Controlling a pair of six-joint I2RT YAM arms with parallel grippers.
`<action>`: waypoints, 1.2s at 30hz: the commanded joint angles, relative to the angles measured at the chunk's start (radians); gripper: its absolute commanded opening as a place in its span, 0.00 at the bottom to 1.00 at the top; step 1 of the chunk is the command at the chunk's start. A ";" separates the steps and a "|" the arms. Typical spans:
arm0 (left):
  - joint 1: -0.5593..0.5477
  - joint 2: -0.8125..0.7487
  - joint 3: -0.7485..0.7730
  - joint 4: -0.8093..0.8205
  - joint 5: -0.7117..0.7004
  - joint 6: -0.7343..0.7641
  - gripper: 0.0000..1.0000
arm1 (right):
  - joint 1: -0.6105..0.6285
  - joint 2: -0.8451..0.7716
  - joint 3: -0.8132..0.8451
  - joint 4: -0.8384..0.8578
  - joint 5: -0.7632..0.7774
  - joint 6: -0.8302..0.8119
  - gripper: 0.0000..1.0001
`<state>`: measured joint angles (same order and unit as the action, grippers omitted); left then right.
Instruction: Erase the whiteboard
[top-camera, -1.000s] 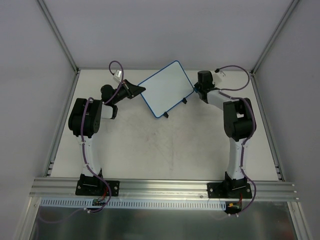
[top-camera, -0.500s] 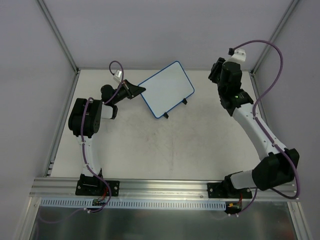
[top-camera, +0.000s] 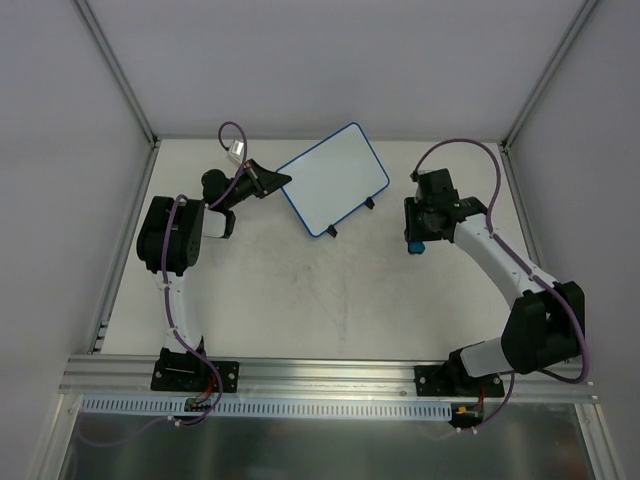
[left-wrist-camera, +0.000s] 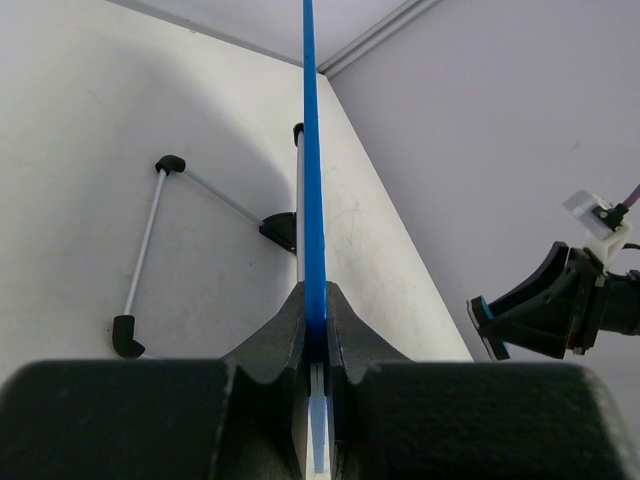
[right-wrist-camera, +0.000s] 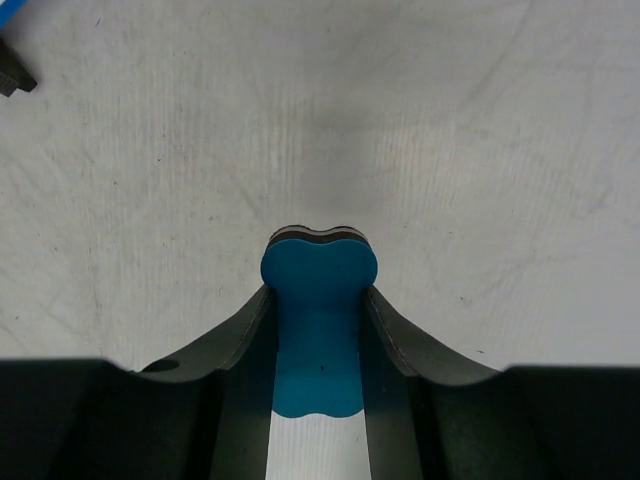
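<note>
The whiteboard (top-camera: 333, 177), white with a thin blue frame and two black feet, stands tilted at the back centre of the table; its face shows no marks. My left gripper (top-camera: 283, 182) is shut on its left edge; the left wrist view shows the blue frame (left-wrist-camera: 312, 160) edge-on between the jaws. My right gripper (top-camera: 415, 243) is shut on the blue eraser (right-wrist-camera: 318, 325), held low over the table, right of the board and apart from it. The eraser and right gripper also show in the left wrist view (left-wrist-camera: 485, 322).
The white table top (top-camera: 330, 300) is scuffed. Grey walls and aluminium posts close in the back and sides. An aluminium rail (top-camera: 330, 372) carrying both arm bases runs along the near edge. The board's wire stand (left-wrist-camera: 150, 240) rests on the table.
My right arm swung away from the board's right edge, up to the back right, then down to the table right of the board. The left arm and the board stayed still.
</note>
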<state>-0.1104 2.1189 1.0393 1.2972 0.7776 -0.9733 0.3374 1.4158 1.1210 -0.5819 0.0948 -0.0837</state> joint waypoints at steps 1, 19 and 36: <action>-0.017 -0.014 -0.005 0.384 0.081 -0.019 0.00 | 0.008 0.037 -0.006 -0.045 -0.081 -0.033 0.00; -0.020 -0.020 -0.012 0.384 0.080 -0.007 0.00 | 0.060 0.183 -0.174 0.226 -0.038 0.032 0.00; -0.020 -0.037 -0.028 0.384 0.083 0.013 0.00 | 0.083 0.144 -0.210 0.287 0.017 0.027 0.44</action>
<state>-0.1108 2.1185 1.0313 1.2991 0.7773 -0.9764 0.4118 1.6165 0.9268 -0.3229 0.0822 -0.0654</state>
